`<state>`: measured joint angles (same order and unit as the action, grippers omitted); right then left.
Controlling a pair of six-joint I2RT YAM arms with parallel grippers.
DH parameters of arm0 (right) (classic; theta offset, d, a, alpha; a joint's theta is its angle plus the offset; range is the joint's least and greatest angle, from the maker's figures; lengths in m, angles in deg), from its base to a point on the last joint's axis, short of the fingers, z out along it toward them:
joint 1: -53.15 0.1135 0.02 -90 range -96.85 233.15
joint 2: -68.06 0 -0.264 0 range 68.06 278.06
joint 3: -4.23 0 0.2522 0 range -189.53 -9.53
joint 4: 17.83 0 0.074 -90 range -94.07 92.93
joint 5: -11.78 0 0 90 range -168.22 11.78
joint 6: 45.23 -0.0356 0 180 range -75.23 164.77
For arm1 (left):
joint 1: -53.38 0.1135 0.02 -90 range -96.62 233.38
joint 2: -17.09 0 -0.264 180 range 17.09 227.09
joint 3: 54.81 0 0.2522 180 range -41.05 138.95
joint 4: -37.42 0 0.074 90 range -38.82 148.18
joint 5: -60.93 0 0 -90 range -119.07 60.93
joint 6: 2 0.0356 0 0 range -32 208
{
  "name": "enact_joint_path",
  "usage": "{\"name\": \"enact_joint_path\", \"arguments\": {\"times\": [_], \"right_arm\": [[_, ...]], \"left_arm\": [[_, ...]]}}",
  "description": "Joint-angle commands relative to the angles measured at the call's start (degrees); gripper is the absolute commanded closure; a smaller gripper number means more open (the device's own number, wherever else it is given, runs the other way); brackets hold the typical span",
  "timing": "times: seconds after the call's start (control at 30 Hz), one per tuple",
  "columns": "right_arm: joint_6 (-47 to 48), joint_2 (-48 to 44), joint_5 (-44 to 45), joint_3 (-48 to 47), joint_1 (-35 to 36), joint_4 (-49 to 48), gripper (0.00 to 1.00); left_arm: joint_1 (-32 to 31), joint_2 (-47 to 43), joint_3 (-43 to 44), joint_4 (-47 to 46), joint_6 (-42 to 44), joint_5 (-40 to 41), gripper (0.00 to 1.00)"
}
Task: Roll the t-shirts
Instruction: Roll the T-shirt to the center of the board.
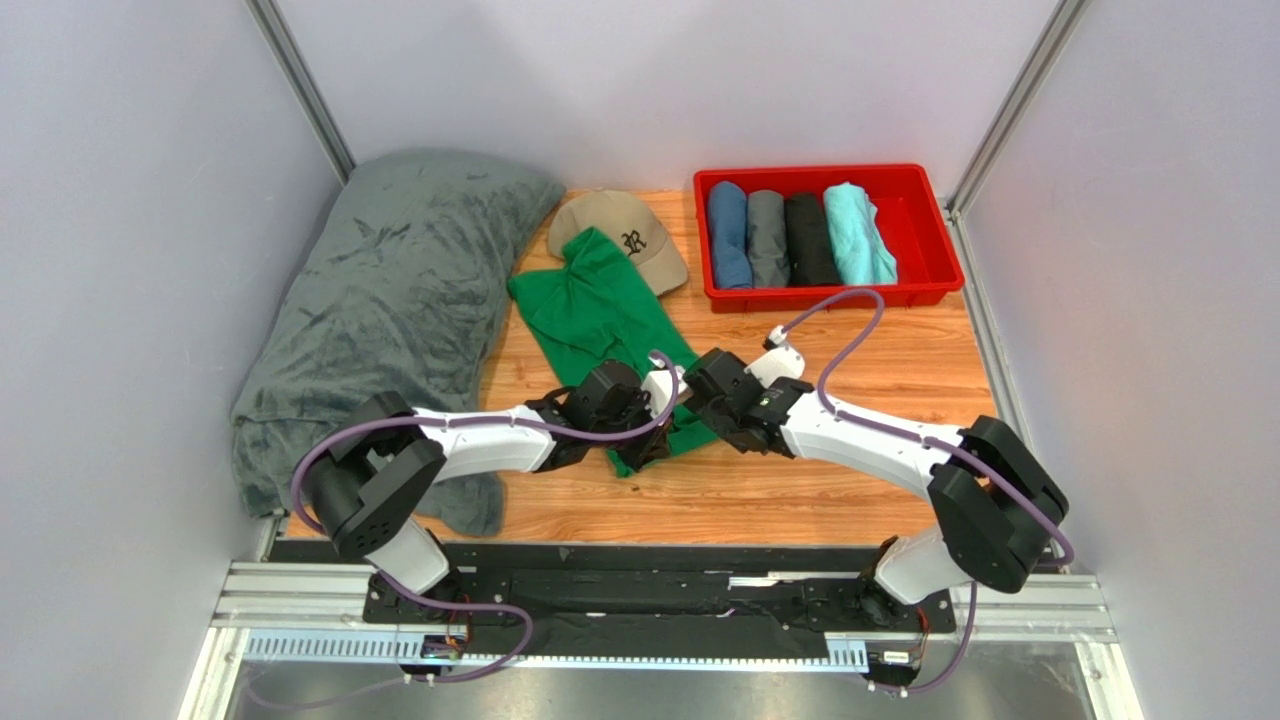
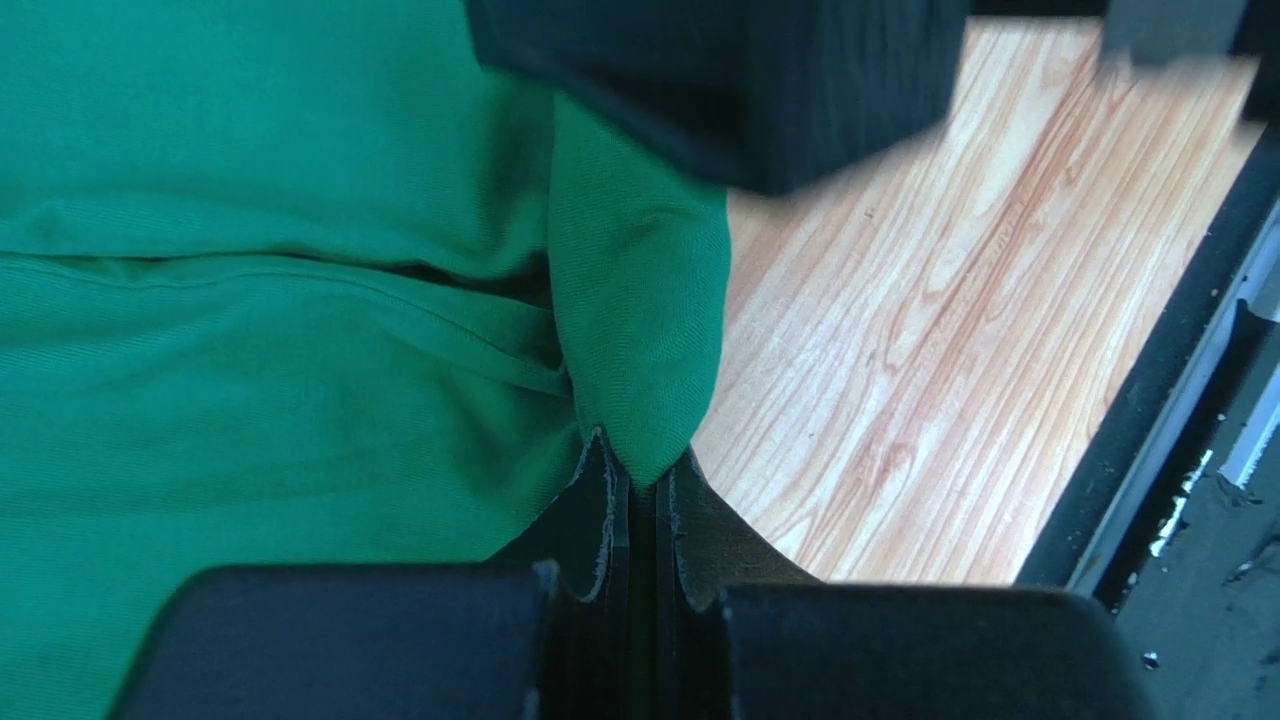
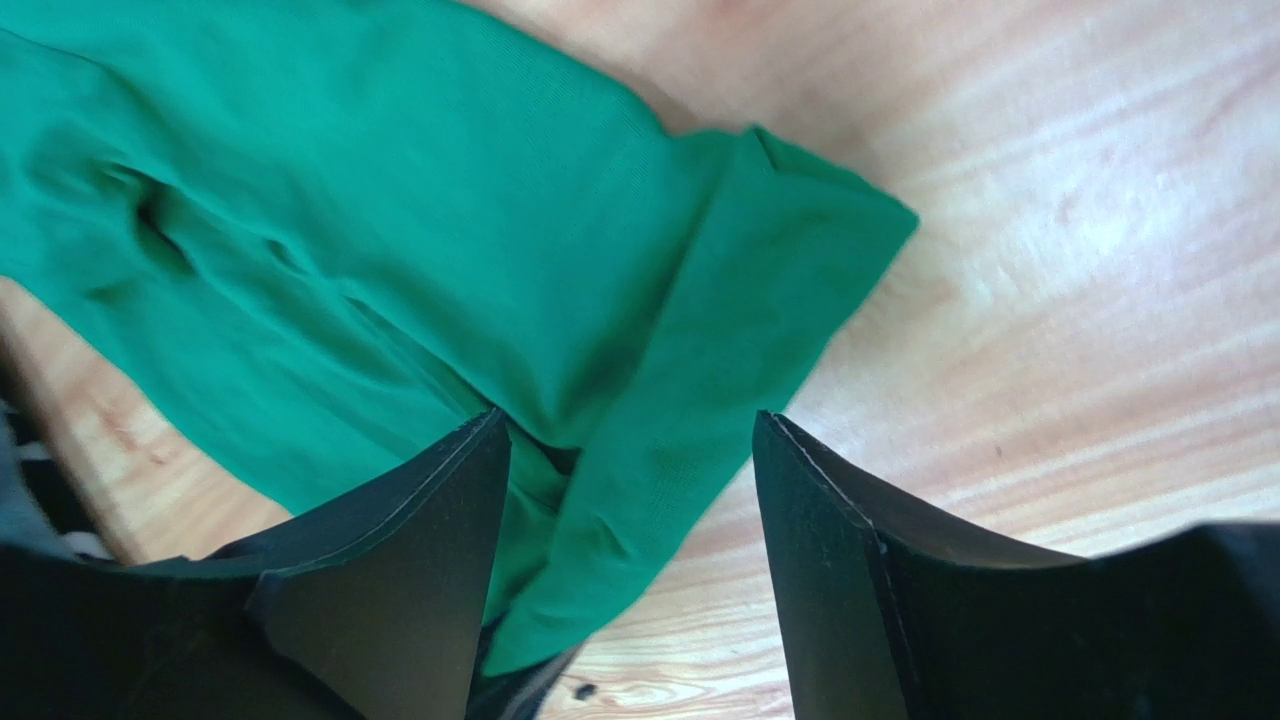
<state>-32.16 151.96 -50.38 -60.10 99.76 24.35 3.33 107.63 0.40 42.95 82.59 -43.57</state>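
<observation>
Green t-shirt lies as a long folded strip on the wooden surface; far end touches the tan cap, near end sits between the two arms.

Left tool: fingers together, clamped on the shirt's near edge; a narrow flap of green cloth stands up out of the pinch.

Right tool: fingers apart, one on each side of a folded corner of the shirt, low over the cloth; cannot tell whether either finger touches it.

Top view: both tools just beside each other at the shirt's near end.

Red tray far right; four rolled shirts side by side inside: blue, grey, black, turquoise.

Dark-grey blanket heaped along the left wall.
</observation>
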Motion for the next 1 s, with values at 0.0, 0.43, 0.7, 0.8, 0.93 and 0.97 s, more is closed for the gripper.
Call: {"name": "enact_joint_path", "arguments": {"times": [0.0, 0.43, 0.7, 0.8, 0.93, 0.97], "right_arm": [[-6.0, 0.4, 2.8, 2.6, 1.3, -1.2, 0.36], [-9.7, 3.8, 4.0, 4.8, 2.0, -3.6, 0.37], [-4.6, 11.1, 0.5, -3.6, -1.2, 1.7, 0.78], [-2.7, 13.5, -0.7, -8.0, -2.0, 7.2, 1.0], [0.6, 16.1, -1.3, -12.9, -3.1, 14.5, 1.0], [2.1, 17.1, -1.6, -13.8, -3.4, 16.9, 1.0]], "left_arm": [[0.3, 1.4, 2.1, 2.3, -2.9, -2.6, 1.0], [0.4, 1.7, 1.2, 0.6, -4.2, -3.1, 1.0], [0.4, -2.2, -1.6, -3.0, -2.6, -4.7, 1.0], [0.4, -3.6, -2.3, -3.4, -1.2, -4.7, 0.83], [0.4, -6.6, -2.8, -3.5, 1.2, -2.9, 0.57], [0.4, -7.3, -2.9, -3.5, 1.8, -2.1, 0.49]]}}
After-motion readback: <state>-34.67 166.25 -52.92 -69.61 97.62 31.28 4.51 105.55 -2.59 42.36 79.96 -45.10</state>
